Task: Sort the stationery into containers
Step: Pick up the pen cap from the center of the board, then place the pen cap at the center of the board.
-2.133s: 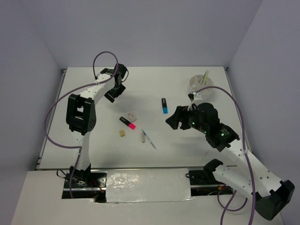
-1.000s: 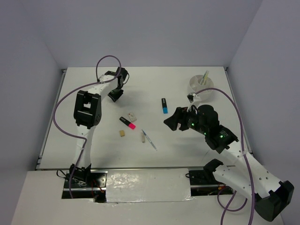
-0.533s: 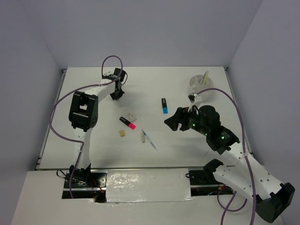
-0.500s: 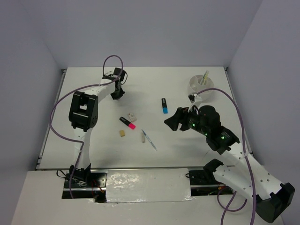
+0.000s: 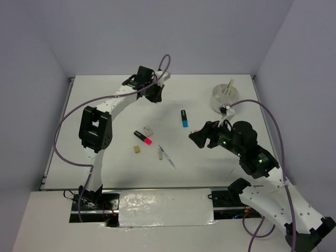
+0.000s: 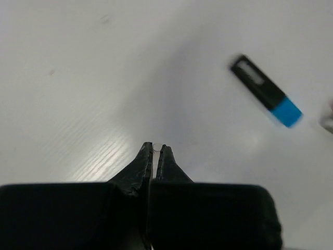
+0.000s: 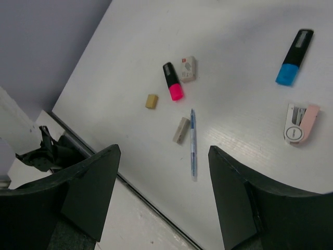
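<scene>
Steering the left gripper [image 6: 153,149], shut with no held item discernible, toward the bowl [image 5: 217,97] calls for a level path clear of the open, empty right gripper [image 7: 164,156].

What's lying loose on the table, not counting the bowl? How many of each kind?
Highlighters: 2 (pink highlighter, blue highlighter)
Erasers: 3 (white eraser, tan eraser, beige eraser)
Pens: 1 (blue pen)
Pink-and-white gadget: 1
Total: 7
</scene>
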Available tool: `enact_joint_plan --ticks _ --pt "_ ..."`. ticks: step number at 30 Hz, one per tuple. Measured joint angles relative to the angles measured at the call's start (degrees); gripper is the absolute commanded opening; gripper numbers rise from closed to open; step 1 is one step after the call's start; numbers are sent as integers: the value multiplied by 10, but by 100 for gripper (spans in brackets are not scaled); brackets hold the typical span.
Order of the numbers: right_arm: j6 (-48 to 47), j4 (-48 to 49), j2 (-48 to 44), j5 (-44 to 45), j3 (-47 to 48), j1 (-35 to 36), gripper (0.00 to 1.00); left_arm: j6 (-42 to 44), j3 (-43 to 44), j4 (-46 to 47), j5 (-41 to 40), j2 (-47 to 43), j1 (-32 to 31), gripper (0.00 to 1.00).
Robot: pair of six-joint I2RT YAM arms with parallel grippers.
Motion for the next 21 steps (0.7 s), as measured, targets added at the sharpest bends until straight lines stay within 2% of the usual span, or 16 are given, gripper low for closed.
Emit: enact_joint_plan --ticks 4,8,9,11,14,18,21 --pt "-8 -30 -22 16 30 0 77 128 -6 -24 58 -38 -70 0" --pt "-15 -60 -41 35 63 0 77 198 -18 -62 64 -42 -152 0" --pt "-17 -71 -48 41 71 0 77 210 -18 -75 63 -36 -171 8" --pt "-20 -88 -66 50 82 0 77 220 -20 -92 60 -21 -205 8" --pt "-24 -111 -96 60 93 0 77 223 -85 -72 61 -23 -234 9" --pt "-28 -133 -118 68 102 0 77 218 -185 -40 64 -38 -243 9" --pt "-30 -144 -118 70 104 0 77 208 -202 -17 48 -54 -247 10"
